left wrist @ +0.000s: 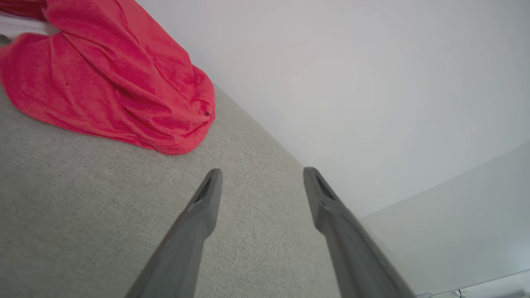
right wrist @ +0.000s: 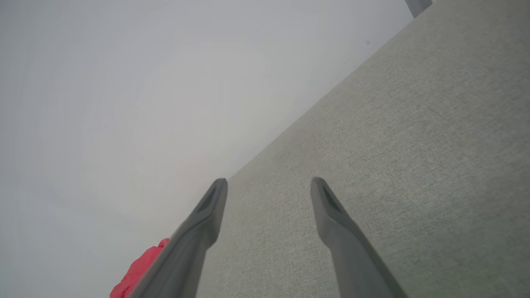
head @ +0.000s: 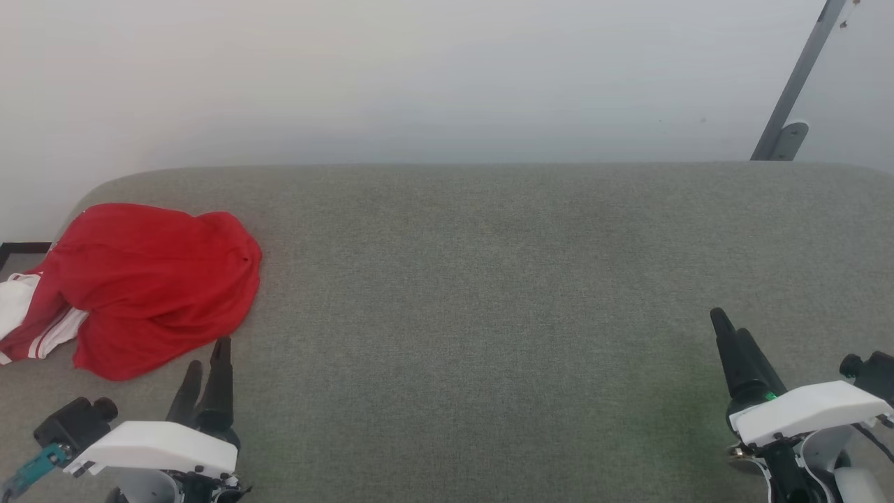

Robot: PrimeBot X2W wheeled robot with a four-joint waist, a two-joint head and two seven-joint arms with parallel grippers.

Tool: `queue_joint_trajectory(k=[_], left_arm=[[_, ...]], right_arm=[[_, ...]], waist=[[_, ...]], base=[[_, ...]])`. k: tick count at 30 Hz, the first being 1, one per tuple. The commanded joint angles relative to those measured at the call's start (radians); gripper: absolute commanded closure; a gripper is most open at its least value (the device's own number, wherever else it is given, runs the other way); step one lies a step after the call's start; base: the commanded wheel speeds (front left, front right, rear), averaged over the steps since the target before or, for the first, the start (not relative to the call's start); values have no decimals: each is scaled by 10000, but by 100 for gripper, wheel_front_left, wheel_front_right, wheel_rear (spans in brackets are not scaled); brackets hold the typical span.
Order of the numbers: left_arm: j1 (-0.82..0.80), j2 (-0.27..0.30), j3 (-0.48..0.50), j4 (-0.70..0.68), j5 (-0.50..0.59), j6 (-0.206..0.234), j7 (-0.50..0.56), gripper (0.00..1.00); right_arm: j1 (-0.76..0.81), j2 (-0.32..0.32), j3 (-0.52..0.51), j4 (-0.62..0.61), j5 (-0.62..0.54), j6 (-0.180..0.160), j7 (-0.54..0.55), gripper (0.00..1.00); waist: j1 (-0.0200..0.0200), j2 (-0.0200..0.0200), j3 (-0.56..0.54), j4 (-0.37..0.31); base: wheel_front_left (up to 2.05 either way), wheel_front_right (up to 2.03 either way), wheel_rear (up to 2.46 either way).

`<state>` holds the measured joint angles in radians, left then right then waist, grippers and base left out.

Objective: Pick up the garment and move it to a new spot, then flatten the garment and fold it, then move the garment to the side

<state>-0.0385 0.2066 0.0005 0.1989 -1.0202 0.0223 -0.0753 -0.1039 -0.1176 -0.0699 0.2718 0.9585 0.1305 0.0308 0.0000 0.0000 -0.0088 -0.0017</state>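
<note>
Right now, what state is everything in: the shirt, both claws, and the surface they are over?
garment: crumpled in a heap at the left end of the surface, unfolded, not held
left claw: open, empty, close to the garment but not touching it
right claw: open, empty, over bare fabric far from the garment
grey surface: flat, with the garment lying on its left end

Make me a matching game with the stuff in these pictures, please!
Things:
1. shirt
2. sleeve
3. cushion
4. pole

Clues:
A. white, at the far left edge
B. tilted, at the far right by the wall
C. red and crumpled
D. wide, flat, greenish grey

Pairs: 1-C, 2-A, 3-D, 4-B
</note>
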Motion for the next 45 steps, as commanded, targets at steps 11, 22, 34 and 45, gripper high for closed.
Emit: queue_joint_trajectory(k=[11, 22, 34, 45], left_arm=[[105, 185, 83, -243, 1406, -19, -394, 0], [183, 281, 83, -338, 2552, -72, -716, 0], [288, 380, 8, -409, 3567, -57, -1008, 0], [359, 556, -171, -544, 4468, 88, -1270, 0]], right_arm=[[-155, -191, -162, -367, -1352, 2, -245, 0], [-131, -310, -184, -501, -2447, 2, -400, 0], [-38, -401, -144, -683, -3497, 2, -520, 0], [33, -478, -94, -858, -4399, 3, -601, 0]], waist=[[0, 0, 11, 7], [0, 0, 13, 27], [0, 0, -1, 43], [0, 0, 15, 30]], base=[[0, 0, 0], [0, 0, 0], [0, 0, 0], [0, 0, 0]])
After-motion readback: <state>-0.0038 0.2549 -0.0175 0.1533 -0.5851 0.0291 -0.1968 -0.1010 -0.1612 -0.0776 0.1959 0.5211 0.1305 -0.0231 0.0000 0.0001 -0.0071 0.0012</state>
